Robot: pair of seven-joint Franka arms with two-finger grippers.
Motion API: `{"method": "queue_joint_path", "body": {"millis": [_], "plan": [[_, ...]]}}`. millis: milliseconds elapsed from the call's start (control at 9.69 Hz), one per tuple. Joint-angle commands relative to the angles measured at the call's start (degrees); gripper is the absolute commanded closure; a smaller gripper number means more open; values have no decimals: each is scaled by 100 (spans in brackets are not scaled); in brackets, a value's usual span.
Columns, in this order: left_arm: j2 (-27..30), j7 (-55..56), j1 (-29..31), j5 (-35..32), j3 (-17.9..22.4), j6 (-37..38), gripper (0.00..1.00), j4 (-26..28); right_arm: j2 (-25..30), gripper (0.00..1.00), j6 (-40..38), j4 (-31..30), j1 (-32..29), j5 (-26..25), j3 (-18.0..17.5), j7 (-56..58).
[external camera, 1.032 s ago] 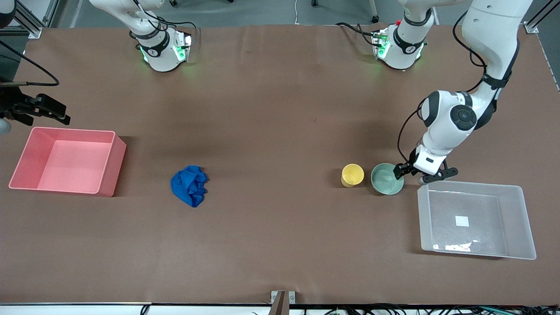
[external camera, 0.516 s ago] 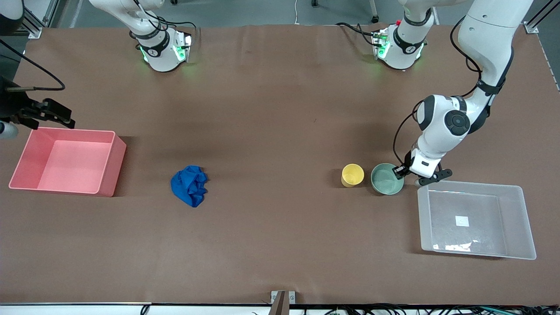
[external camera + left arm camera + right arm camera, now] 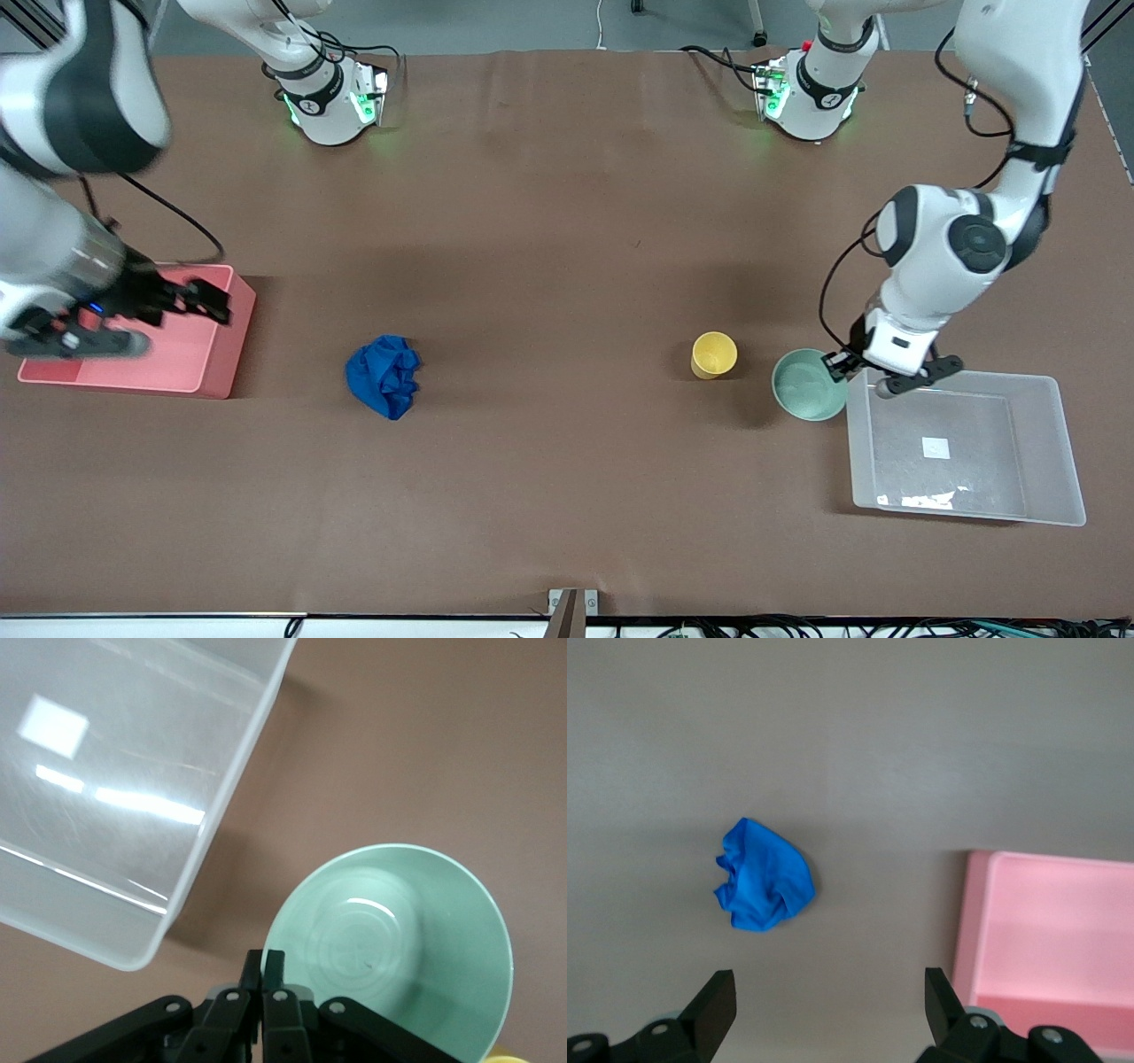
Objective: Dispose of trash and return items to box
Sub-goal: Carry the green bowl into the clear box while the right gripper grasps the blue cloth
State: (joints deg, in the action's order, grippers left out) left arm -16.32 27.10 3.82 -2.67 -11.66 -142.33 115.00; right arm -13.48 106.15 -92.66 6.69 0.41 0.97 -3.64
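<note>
Left gripper fingers pinched on rim of mint bowl, bowl beside clear box wall, apparently lifted off worktop. Advise: raise rim above box wall before crossing, keep bowl level, release low over floor. Yellow cup standing near, must not be knocked

Right gripper fingers spread wide, over pink bin edge; blue wad on worktop, untouched
</note>
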Motion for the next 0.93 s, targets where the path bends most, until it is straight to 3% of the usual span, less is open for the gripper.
{"method": "queue_joint_path", "body": {"millis": [0,413,619,825], "plan": [[-275,-797,144,21,110,634,100,-774,-312,6,1200,-758,243,-15,8,-93],[-994,-2986,1013,12,120,645,100,-1602,-1269,6,2566,-1280,771,-15,8,-84],[-1573,-4172,1470,12,120,645,100,-2059,-1421,7,3269,-1709,895,-6,8,-93],[-1953,-4432,1577,12,120,636,100,-2341,-1561,8,3500,-1834,912,-6,8,-93]]}}
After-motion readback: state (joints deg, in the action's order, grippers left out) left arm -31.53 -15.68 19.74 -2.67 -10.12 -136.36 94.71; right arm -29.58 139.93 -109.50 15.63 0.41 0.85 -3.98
